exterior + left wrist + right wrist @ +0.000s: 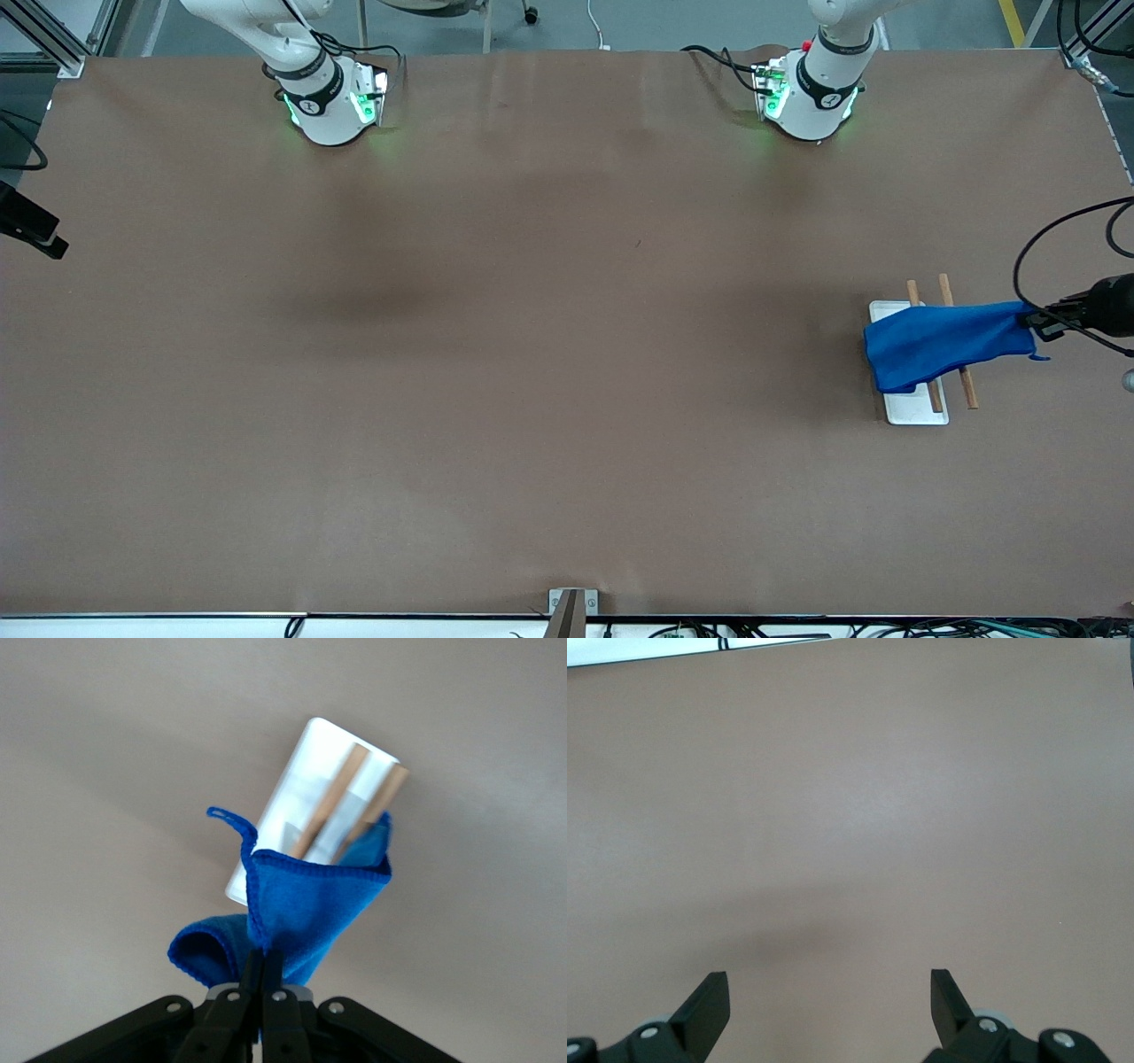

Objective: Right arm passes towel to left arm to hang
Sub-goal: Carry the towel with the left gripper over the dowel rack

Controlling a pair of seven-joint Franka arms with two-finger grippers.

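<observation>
My left gripper [1033, 322] is shut on one edge of the bright blue towel [939, 344] at the left arm's end of the table. In the left wrist view the closed fingertips pinch the towel [310, 895] at my left gripper [263, 957], and a small corner loop [226, 818] sticks out. From the grip the cloth stretches across a rack with a white base [917, 409] and two wooden rods [968, 388]. Whether it rests on the rods I cannot tell. My right gripper [828, 979] is open with nothing between its fingers, above bare table.
Both arm bases [332, 106] stand along the table edge farthest from the front camera. A small metal bracket [571, 607] sits at the table's nearest edge. A black cable [1054, 239] loops above the left gripper.
</observation>
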